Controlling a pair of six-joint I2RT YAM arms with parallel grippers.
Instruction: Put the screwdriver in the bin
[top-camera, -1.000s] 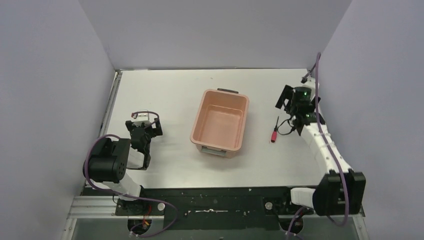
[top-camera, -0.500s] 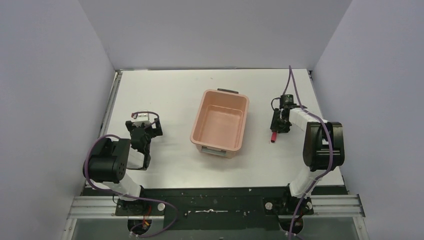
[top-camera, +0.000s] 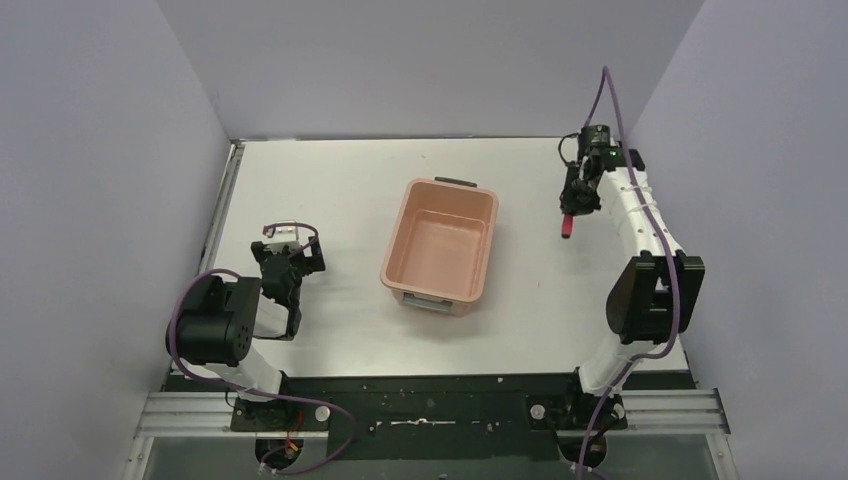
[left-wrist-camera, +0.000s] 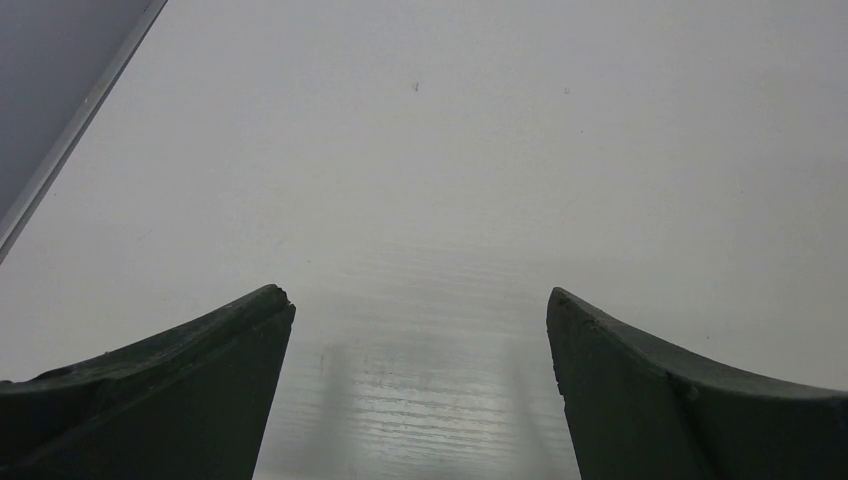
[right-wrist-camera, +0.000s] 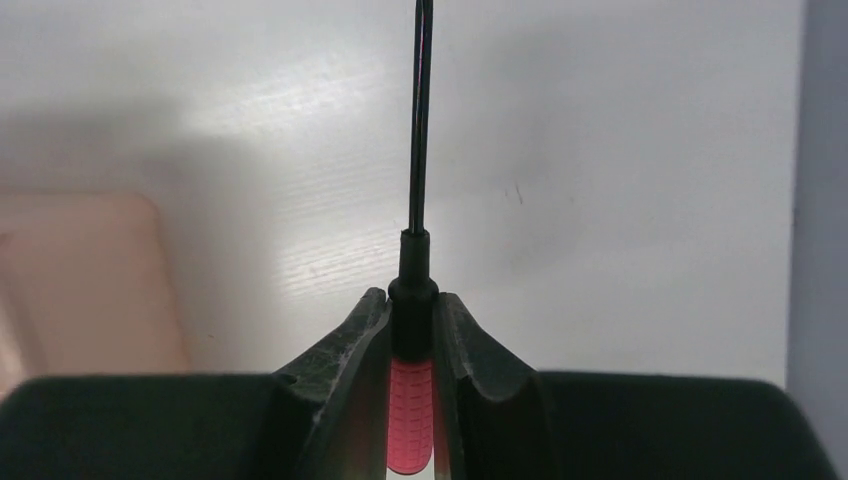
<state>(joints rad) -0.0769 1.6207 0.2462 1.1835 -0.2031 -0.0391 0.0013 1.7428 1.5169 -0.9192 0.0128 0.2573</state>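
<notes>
The screwdriver (top-camera: 566, 229) is off the table to the right of the bin, with my right gripper (top-camera: 573, 204) shut on it. In the right wrist view the fingers (right-wrist-camera: 355, 340) pinch the black collar. The red handle (right-wrist-camera: 411, 416) lies between them, and the thin black shaft (right-wrist-camera: 423, 120) points away over the white table. The salmon-pink bin (top-camera: 440, 250) stands empty mid-table; its blurred edge (right-wrist-camera: 80, 285) shows at the left of the right wrist view. My left gripper (top-camera: 290, 262) rests low at the left, open (left-wrist-camera: 420, 305), with bare tabletop between its fingers.
Grey walls close in the white table (top-camera: 330, 190) on the left, back and right. The right wall stands close beside the raised right arm (top-camera: 640, 215). A metal rail (top-camera: 225, 200) runs along the table's left edge.
My right gripper came down on the screwdriver lying right of the bin, shut on it, and lifted it up and toward the back right. The left arm has stayed still.
</notes>
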